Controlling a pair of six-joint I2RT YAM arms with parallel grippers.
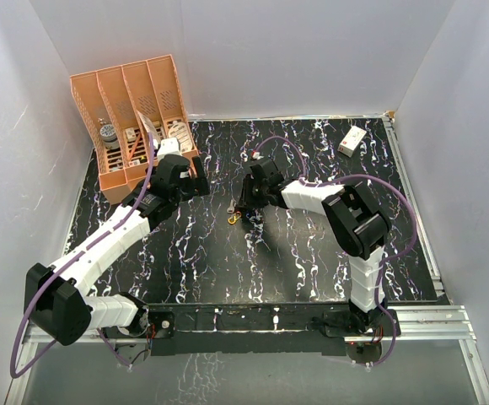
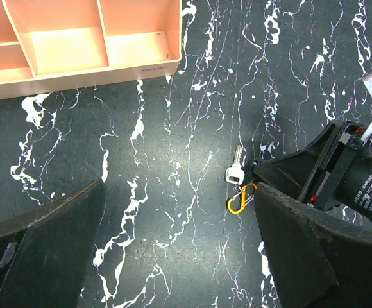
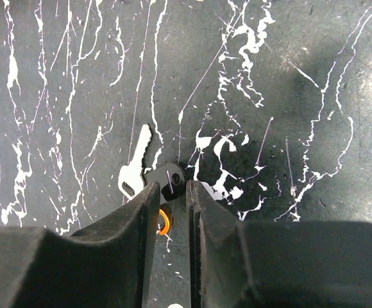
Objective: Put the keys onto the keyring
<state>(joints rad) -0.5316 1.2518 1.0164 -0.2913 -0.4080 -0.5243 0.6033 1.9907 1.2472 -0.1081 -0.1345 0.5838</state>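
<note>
We cannot tell whether our right claw [image 3: 173, 187] pinches the keyring [image 3: 164, 221]; slipping could scatter the keys [image 3: 135, 163]. Left claw [image 2: 179, 186] spread.

The right gripper [image 3: 172, 192] fills the bottom of the frame, its two black fingers [image 3: 125, 231] a narrow slit apart. A dark key head [image 3: 169, 178] sits at the slit's top, and a silver key [image 3: 135, 160] slants up and slightly right on its left. An orange keyring [image 3: 164, 221] peeks out within the slit, above the black, white-veined tabletop [image 3: 301, 96].
</note>
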